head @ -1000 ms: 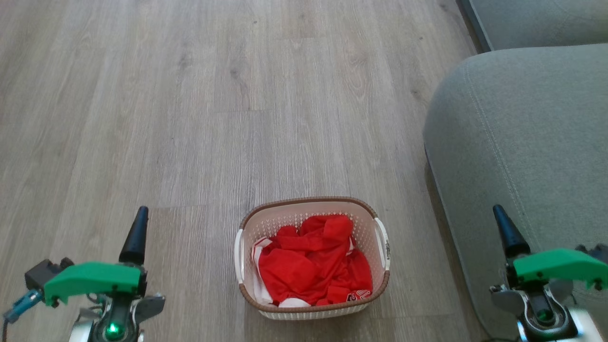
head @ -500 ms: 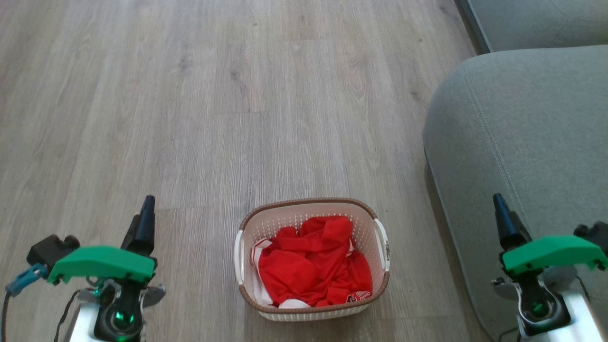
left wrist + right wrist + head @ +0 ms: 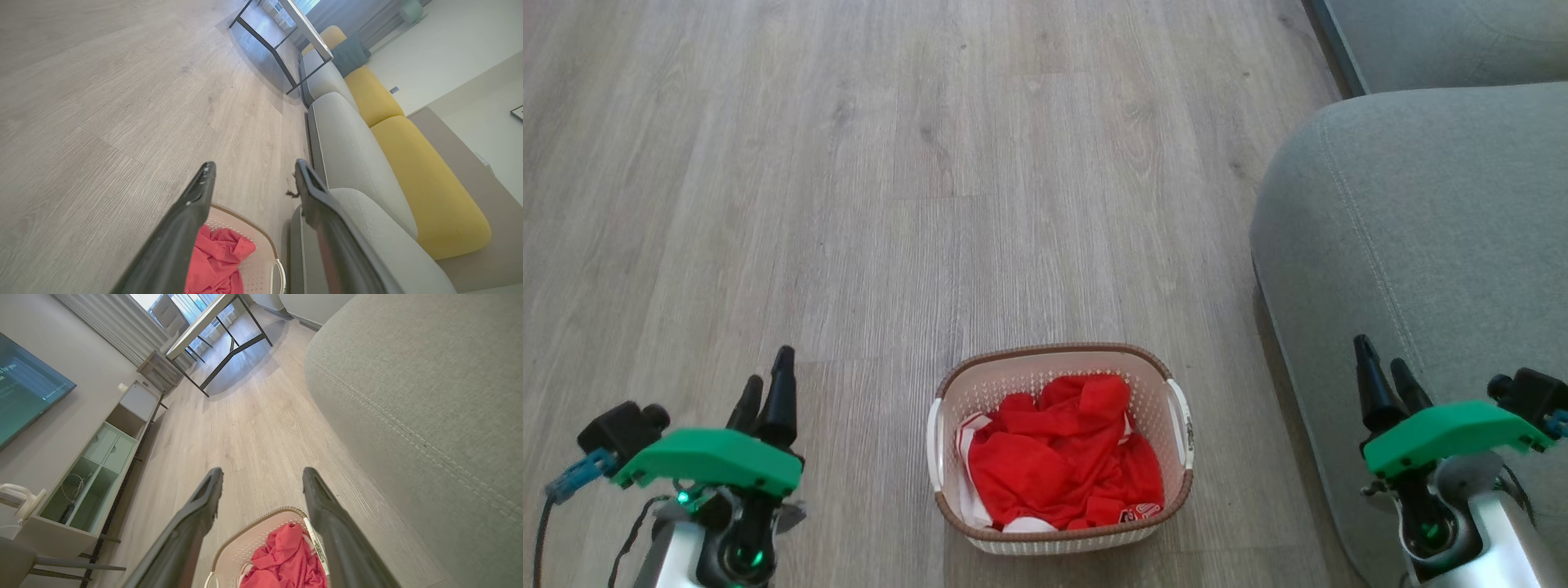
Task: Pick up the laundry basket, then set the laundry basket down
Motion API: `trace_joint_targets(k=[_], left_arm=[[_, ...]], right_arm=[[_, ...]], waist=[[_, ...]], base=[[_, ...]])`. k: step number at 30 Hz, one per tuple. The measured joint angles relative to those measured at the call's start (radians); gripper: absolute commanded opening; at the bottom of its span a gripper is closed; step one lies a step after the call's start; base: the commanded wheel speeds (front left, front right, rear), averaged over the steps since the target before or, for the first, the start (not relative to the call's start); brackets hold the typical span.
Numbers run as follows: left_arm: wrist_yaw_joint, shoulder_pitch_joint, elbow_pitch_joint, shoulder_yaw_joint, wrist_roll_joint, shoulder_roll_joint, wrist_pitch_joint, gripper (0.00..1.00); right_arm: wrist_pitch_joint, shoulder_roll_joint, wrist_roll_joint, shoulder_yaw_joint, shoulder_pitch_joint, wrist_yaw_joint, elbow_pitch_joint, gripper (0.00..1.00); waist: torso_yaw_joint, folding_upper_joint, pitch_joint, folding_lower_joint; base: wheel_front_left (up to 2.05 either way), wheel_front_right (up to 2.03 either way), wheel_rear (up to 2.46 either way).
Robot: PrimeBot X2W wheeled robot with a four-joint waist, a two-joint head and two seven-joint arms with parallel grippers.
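Fingers on both grippers are standing apart and gripping nothing. Left gripper (image 3: 769,371) is hovering over bare floor (image 3: 849,204) on the basket's left side. Right gripper (image 3: 1379,355) is hovering on its right, showing against the grey sofa (image 3: 1421,245). Both are well apart from the laundry basket (image 3: 1058,348) and flanking it, fingers pointing forward along the floor.

Laundry basket is sitting upright on the floor, near the edge where the sofa is standing, not yet lifted. Red clothing (image 3: 1062,457) is lying crumpled inside, covering most of the bottom and sitting below the brown rim. White handles are sitting one on each short side: left handle (image 3: 931,441) facing the left gripper, right handle (image 3: 1183,425) facing the right.

Judgement: pick-up is only beginning. Symmetric, spread posture is likely serving a two-sided lift, one gripper per handle, keeping the load level so the clothing is not spilling. Next move is probably calling for both arms to be lowering and closing inward. Risk: right arm is working close to the sofa, so clearance on that side is looking tight.
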State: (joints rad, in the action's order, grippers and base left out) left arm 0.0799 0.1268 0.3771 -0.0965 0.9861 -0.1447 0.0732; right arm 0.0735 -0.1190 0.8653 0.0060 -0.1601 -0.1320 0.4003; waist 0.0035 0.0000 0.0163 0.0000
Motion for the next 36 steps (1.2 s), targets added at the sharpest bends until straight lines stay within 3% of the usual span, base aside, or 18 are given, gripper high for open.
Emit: trace_joint_targets(k=[22, 36], left_arm=[[-0.027, 0.06, 0.046, -0.069, -0.216, -0.034, 0.052, 1.0], [-0.04, 0.084, 0.063, -0.106, -0.328, -0.052, 0.084, 1.0]], right_arm=[[0.062, -0.045, -0.213, 0.088, -0.044, 0.0, 0.014, 1.0], [0.102, -0.061, -0.358, 0.094, -0.082, 0.0, 0.051, 1.0]], waist=[[-0.001, 0.0, 0.006, 0.0], [-0.001, 0.0, 0.008, 0.0]], base=[[0.0, 0.0, 0.0], [0.0, 0.0, 0.0]])
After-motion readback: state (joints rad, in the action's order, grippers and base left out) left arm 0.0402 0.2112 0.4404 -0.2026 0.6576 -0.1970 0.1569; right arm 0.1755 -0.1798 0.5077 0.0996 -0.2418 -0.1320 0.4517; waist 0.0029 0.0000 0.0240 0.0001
